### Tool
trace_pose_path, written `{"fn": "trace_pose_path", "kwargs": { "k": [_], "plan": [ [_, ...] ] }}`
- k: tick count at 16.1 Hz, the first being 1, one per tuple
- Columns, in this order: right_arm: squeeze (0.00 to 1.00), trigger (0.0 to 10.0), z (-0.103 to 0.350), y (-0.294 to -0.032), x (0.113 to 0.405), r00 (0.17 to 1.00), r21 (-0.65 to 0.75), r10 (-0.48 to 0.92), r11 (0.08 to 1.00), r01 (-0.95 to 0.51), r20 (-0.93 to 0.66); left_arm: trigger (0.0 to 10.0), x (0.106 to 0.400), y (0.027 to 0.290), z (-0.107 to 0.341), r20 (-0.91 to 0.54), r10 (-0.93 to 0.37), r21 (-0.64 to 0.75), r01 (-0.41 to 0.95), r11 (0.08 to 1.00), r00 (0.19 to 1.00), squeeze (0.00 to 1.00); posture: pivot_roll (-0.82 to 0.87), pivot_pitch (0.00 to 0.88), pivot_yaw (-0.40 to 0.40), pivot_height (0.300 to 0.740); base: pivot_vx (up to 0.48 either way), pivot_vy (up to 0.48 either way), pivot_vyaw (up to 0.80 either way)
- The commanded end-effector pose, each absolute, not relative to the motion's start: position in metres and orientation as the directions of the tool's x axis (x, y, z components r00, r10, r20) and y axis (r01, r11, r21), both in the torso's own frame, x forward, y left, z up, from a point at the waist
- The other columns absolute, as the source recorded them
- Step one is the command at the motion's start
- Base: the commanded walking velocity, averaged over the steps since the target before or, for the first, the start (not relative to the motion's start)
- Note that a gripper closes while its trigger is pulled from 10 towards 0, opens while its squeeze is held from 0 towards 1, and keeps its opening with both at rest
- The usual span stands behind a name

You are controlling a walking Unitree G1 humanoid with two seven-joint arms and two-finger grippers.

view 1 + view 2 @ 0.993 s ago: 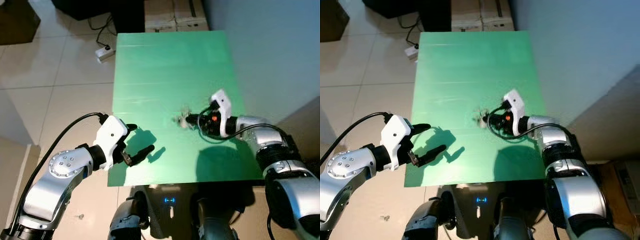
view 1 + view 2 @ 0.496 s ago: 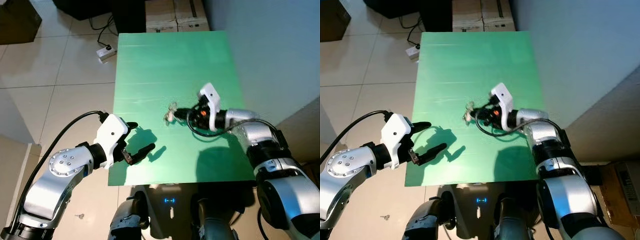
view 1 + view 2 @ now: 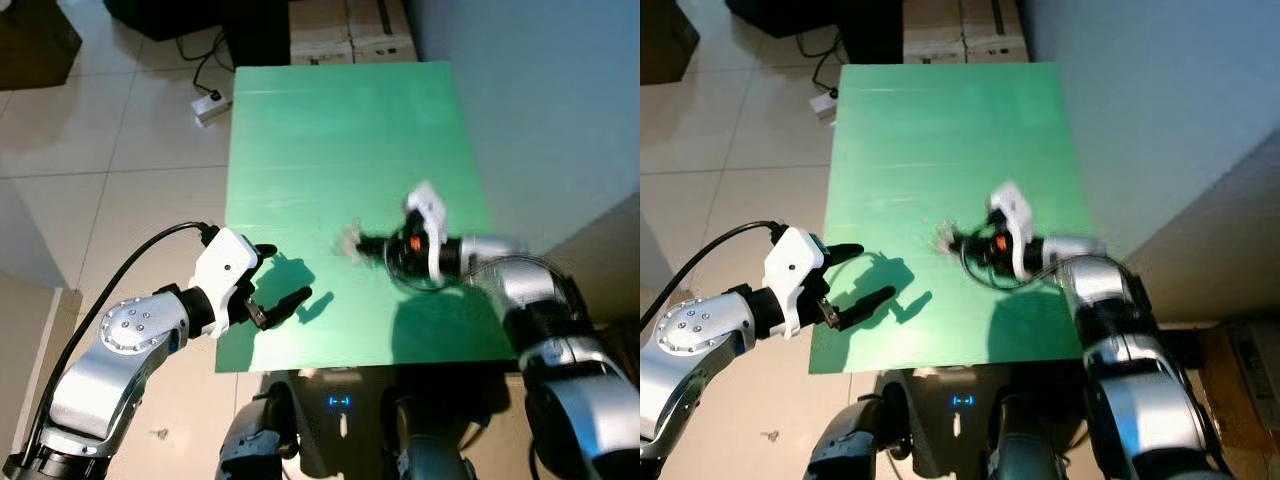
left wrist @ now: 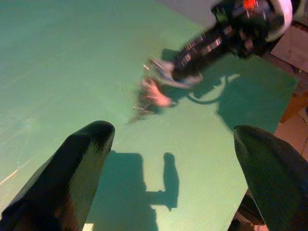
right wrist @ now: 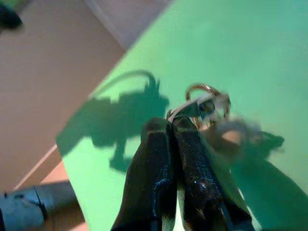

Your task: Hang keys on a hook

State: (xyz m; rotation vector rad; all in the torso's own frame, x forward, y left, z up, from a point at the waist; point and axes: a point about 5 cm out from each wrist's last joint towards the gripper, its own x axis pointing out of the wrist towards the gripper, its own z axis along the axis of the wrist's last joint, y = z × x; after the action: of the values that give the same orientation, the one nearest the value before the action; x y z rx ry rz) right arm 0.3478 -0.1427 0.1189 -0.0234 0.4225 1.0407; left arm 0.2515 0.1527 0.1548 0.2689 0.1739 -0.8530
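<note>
Green surface [image 3: 330, 130] across frame center. Left tool [image 3: 275, 285] lower left, fingers spread, empty. Right tool [image 5: 173, 127] right of center, clamped tight on the keys [image 5: 207, 106], held well above the surface. Pickup apparently done; hanging left. No hook discernible; keys blurred.

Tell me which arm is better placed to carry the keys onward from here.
The right. Its claw is already shut on the keys above the green table. The left claw is open and holds nothing, hovering near the table's near left edge, apart from the keys. No hook can be made out.
</note>
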Motion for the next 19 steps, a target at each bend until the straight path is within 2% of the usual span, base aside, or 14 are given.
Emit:
{"fn": "trace_pose_path", "kwargs": {
  "k": [1,5,6,7,8,9,11,12,13,14,15,19],
  "plan": [
    [0.0,0.0,0.117,-0.145,0.347,0.437,0.171,0.822,0.521,-0.836,-0.367,10.0,0.248,0.152,0.15,-0.279,-0.716,0.156,0.766,0.624,0.64,0.0,0.01,0.321,0.051,0.74,0.0,0.0,0.0],
    [0.0,0.0,0.114,-0.152,0.349,0.484,0.092,0.771,0.565,-0.82,-0.414,10.0,0.247,0.152,0.15,-0.281,-0.713,0.156,0.763,0.627,0.643,0.0,0.01,0.323,0.046,0.74,0.0,0.0,0.0],
    [0.0,4.6,0.113,-0.156,0.35,0.501,0.053,0.745,0.579,-0.814,-0.44,10.0,0.247,0.153,0.15,-0.281,-0.712,0.157,0.763,0.627,0.643,0.0,0.01,0.324,0.044,0.74,0.0,0.0,0.0],
    [0.0,6.9,0.112,-0.158,0.351,0.506,0.036,0.732,0.583,-0.812,-0.456,10.0,0.248,0.153,0.15,-0.282,-0.711,0.158,0.762,0.627,0.644,0.0,0.01,0.325,0.042,0.74,0.0,0.0,0.0],
    [0.0,6.9,0.111,-0.159,0.351,0.507,0.031,0.729,0.583,-0.812,-0.46,10.0,0.248,0.153,0.15,-0.282,-0.711,0.158,0.762,0.628,0.644,0.0,0.01,0.325,0.042,0.74,0.0,0.0,0.0],
    [0.0,10.0,0.11,-0.162,0.352,0.534,-0.011,0.696,0.604,-0.797,-0.479,10.0,0.248,0.153,0.15,-0.282,-0.71,0.159,0.762,0.628,0.645,0.0,0.01,0.325,0.042,0.74,0.0,0.0,0.0],
    [0.0,10.0,0.107,-0.169,0.353,0.557,-0.057,0.653,0.621,-0.781,-0.514,10.0,0.247,0.153,0.15,-0.284,-0.711,0.159,0.763,0.627,0.644,0.0,0.01,0.328,0.044,0.74,0.0,0.0,0.0],
    [0.25,10.0,0.106,-0.172,0.354,0.579,-0.076,0.628,0.641,-0.764,-0.52,10.0,0.247,0.153,0.15,-0.285,-0.71,0.161,0.762,0.627,0.644,0.0,0.01,0.328,0.044,0.74,0.0,0.0,0.0],
    [0.79,10.0,0.105,-0.174,0.354,0.589,-0.084,0.616,0.65,-0.755,-0.523,10.0,0.247,0.153,0.15,-0.285,-0.709,0.163,0.761,0.628,0.645,0.0,0.01,0.328,0.044,0.74,0.0,0.0,0.0],
    [0.95,10.0,0.105,-0.176,0.355,0.591,-0.096,0.608,0.649,-0.754,-0.53,10.0,0.247,0.153,0.15,-0.285,-0.708,0.163,0.761,0.628,0.646,0.0,0.01,0.33,0.046,0.74,0.0,0.0,0.0],
    [1.0,10.0,0.104,-0.177,0.355,0.589,-0.09,0.606,0.652,-0.753,-0.535,10.0,0.247,0.153,0.15,-0.286,-0.709,0.163,0.762,0.627,0.645,0.0,0.01,0.332,0.046,0.74,0.0,0.0,0.0],
    [1.0,10.0,0.106,-0.184,0.356,0.592,-0.076,0.596,0.667,-0.741,-0.542,10.0,0.247,0.153,0.15,-0.287,-0.71,0.163,0.763,0.625,0.643,0.0,0.0,0.337,0.045,0.74,0.0,0.0,0.0]
  ]
}}
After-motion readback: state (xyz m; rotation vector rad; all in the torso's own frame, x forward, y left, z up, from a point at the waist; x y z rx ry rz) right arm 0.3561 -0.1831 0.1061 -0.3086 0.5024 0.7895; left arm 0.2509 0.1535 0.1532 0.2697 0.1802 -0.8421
